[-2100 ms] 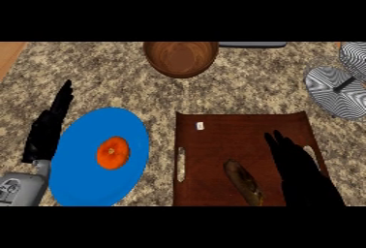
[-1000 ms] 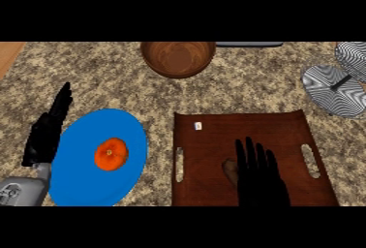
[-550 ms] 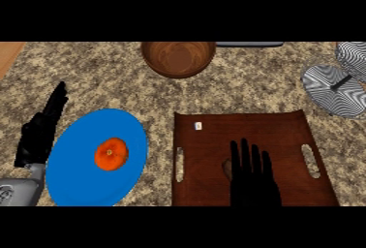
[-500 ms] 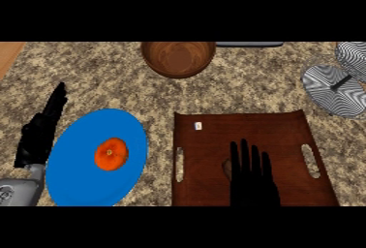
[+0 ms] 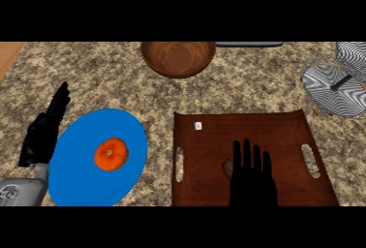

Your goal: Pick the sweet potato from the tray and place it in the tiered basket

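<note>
The brown tray point(image 5: 286, 131) lies on the counter at the lower right. My right hand point(image 5: 251, 179) is spread flat over its middle, fingers straight and pointing away. It covers the sweet potato point(image 5: 227, 166), of which only a small brown edge shows at the hand's left side. The tiered basket point(image 5: 337, 87), striped black and white, stands at the far right edge. My left hand point(image 5: 44, 131) rests open at the left edge, fingers up.
A blue plate point(image 5: 82, 169) with an orange fruit point(image 5: 111, 153) lies left of the tray. A wooden bowl point(image 5: 178, 57) sits at the back centre, beside a grey object point(image 5: 250, 44). A small white tag point(image 5: 198, 126) lies on the tray's far left.
My right hand has moved left from the tray's right side and settled flat over the sweet potato, hiding most of it. The left hand has hardly moved.
</note>
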Tool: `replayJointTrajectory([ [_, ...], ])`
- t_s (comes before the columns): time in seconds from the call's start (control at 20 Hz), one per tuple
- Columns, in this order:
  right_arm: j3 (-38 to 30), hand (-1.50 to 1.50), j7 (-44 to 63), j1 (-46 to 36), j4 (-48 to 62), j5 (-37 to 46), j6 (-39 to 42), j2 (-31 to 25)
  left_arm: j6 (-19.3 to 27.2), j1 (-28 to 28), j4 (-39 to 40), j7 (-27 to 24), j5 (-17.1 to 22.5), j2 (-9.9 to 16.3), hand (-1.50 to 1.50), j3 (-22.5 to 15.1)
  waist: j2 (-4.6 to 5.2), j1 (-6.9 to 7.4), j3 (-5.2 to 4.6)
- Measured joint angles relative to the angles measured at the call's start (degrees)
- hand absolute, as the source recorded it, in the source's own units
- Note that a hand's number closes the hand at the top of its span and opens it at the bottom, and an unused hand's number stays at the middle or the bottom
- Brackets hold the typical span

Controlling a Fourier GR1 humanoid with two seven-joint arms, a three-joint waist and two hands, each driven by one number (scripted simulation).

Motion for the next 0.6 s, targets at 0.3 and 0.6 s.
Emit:
replayJointTrajectory([
  [0.3, -2.5, -1.5, -2.0, 1.3, 2.5, 0.4, -1.3, -0.2, -1.0, 0.7, 0.3, -0.8, -1.4, -1.8, 0.0, 0.9, 0.0, -0.01, -0.01],
  [0.6, -4.6, -1.5, -2.5, -1.0, 6.5, -1.6, -2.6, 0.7, -2.2, -0.8, 0.3, 0.4, -2.6, -2.9, 0.0, 2.5, 0.02, 0.02, 0.0],
])
